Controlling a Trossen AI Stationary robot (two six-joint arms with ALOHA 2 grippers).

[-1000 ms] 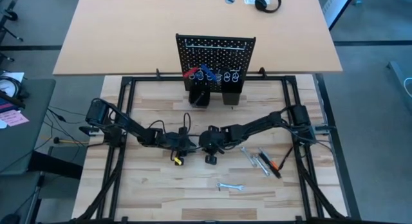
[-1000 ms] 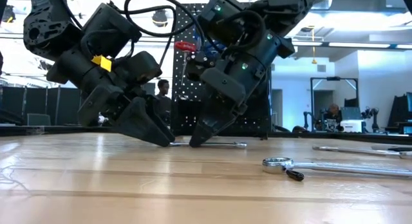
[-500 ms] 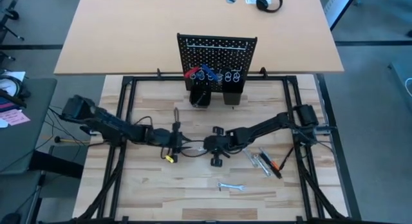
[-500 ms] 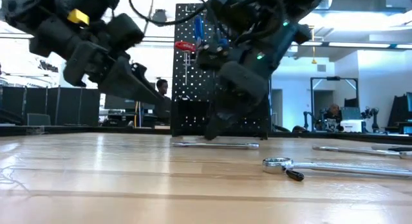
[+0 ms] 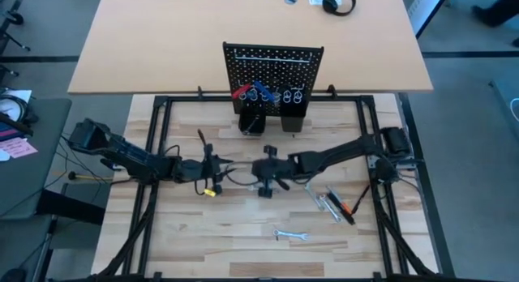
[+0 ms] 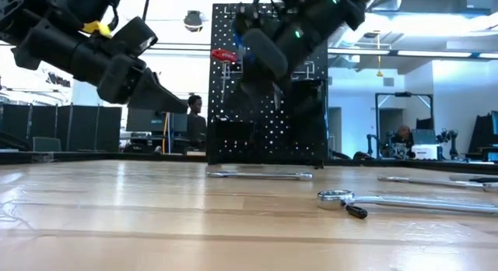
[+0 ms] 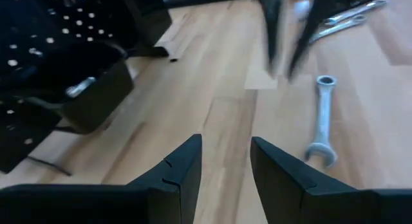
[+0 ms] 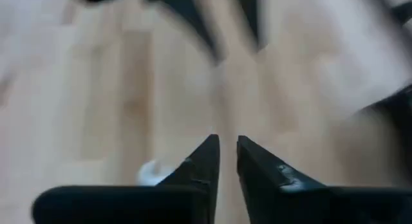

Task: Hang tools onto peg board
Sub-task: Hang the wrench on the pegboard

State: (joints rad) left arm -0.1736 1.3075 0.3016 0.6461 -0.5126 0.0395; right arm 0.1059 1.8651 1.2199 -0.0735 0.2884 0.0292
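Observation:
A silver wrench [image 6: 261,175] lies flat on the wooden table [image 5: 243,225] in front of the peg board [image 5: 273,67]; the left wrist view also shows the wrench [image 7: 322,121]. My right gripper [image 8: 227,147] hangs above it, open by a narrow gap with nothing between its fingers. My left gripper [image 7: 225,153] is raised to the left of it, open and empty, pointing toward the wrench. Red- and blue-handled tools [image 5: 251,91] hang on the board.
Two black cups [image 5: 272,121] stand at the board's base. More wrenches [image 5: 324,201] and an orange-and-black tool [image 5: 349,209] lie at the table's right. A small wrench [image 5: 289,234] lies near the front. A big wrench [image 6: 389,199] lies close in the low view.
Both grippers have risen off the table. My left gripper has drawn back toward the table's left edge and tipped up closer to level. My right gripper has lifted straight up from the silver wrench, which stays lying on the table.

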